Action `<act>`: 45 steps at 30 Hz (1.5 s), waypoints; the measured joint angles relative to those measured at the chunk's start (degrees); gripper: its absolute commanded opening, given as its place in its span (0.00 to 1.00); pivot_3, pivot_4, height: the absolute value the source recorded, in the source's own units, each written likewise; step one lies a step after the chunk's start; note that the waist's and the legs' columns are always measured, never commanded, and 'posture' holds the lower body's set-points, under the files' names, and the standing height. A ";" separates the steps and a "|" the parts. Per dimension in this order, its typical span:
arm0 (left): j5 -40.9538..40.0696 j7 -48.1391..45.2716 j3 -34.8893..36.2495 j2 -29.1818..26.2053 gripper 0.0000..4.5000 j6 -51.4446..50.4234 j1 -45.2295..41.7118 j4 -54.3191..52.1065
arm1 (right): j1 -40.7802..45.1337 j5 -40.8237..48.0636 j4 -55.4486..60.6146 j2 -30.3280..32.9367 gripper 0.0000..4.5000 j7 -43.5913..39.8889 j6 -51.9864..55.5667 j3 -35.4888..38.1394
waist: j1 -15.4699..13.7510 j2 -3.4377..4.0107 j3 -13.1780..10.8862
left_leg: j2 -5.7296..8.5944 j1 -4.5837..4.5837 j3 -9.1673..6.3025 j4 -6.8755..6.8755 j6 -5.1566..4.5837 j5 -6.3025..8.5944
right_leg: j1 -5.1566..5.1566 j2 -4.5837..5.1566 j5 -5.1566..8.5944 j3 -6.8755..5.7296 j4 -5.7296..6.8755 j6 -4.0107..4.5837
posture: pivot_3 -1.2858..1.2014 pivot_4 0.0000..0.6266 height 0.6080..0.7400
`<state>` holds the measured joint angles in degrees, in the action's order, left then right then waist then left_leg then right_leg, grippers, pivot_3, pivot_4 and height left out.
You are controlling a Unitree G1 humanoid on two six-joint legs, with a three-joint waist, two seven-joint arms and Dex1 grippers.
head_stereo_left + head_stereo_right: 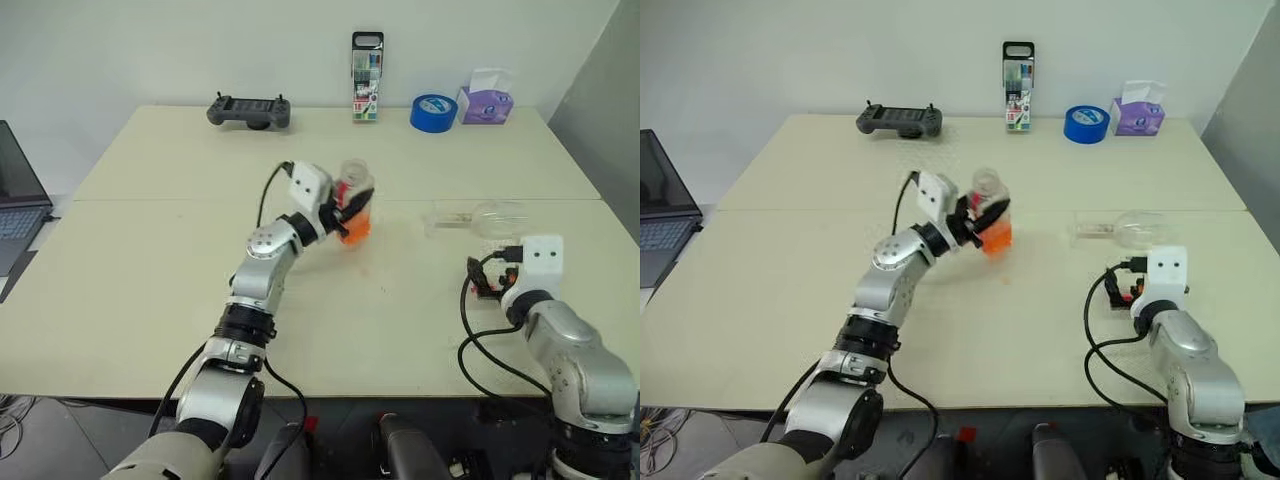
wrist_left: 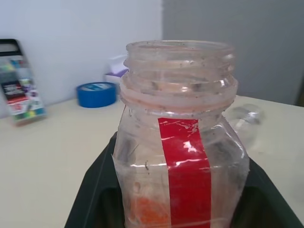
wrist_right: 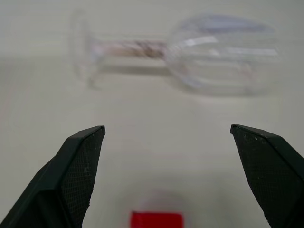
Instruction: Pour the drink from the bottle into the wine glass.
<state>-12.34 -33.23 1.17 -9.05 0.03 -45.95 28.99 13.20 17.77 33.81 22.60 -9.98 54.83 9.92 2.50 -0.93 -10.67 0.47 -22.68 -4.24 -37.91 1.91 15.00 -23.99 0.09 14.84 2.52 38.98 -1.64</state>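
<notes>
My right gripper [image 3: 166, 178], fingers spread wide, has bare table [image 1: 150, 300] ahead up to the wine glass [image 1: 478, 217], which lies on its side across the path. A red cap [image 3: 156, 220] sits just under the fingers. The bottle [image 1: 353, 203] in my left gripper [image 1: 338, 215] blocks the middle. The near left is wide open; clutter lines the far edge.

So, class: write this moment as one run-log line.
left pincer: shut on bottle, uncapped, upright, drink inside | right pincer: open, empty | wine glass: lying on its side on table | red cap: on table
</notes>
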 measured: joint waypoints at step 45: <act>-0.46 15.23 9.31 -8.81 1.00 -10.90 15.95 -12.64 | 23.42 -6.92 -21.48 -11.71 1.00 -11.29 -11.84 -23.80 | -0.70 -0.29 0.05 | 0.28 -0.19 -0.40 -0.05 0.06 -0.03 | -0.13 0.89 -0.25 -0.32 0.07 0.28 | 0.52 0.24 1.00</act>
<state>-12.80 -18.00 10.48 -17.85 -10.87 -30.00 16.35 36.62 10.85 12.33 10.89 -21.26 42.99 -13.88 1.81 -1.22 -10.62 0.75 -22.87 -4.63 -37.96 1.97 14.97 -24.12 0.98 14.60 2.20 39.04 -1.36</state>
